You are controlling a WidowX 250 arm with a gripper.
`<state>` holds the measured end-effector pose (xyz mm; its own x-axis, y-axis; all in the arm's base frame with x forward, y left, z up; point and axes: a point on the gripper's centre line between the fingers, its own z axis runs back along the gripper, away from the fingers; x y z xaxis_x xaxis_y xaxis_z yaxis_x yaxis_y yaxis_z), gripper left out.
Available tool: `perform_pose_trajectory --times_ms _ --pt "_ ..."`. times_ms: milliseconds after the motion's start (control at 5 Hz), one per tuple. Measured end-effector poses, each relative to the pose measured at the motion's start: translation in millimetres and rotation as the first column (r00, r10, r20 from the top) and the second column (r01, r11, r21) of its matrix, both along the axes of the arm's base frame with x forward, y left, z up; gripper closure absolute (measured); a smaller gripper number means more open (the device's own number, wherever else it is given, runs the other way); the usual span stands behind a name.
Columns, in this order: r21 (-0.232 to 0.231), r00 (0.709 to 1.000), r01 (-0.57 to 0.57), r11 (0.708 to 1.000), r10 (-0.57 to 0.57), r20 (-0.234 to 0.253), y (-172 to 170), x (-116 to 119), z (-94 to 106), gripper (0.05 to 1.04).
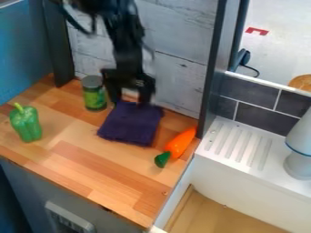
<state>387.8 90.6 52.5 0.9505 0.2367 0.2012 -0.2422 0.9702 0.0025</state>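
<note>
Dark purple folded cloth (130, 126) lies near the back edge of the light-brown wooden bench (97, 175). Over the cloth's rear edge hangs the black two-finger gripper (130, 96), its fingers apart; whether they touch the cloth is hard to tell. Just beside the gripper, by the back edge, stands a green cylindrical can with a grey lid (95, 94). An orange toy carrot with a green top (179, 143) lies near the right edge, and a glossy green toy bell pepper (26, 125) sits toward the left edge.
</note>
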Motion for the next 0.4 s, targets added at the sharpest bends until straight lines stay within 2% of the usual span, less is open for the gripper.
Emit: perform_pose_trajectory --times_ms 200,400 --pt "-0.039 0.984 -0.032 0.999 0.038 0.176 -4 -35 57.8 0.083" --pt "-0.102 0.957 -0.023 0.995 0.052 0.286 2 -87 113.8 0.083"
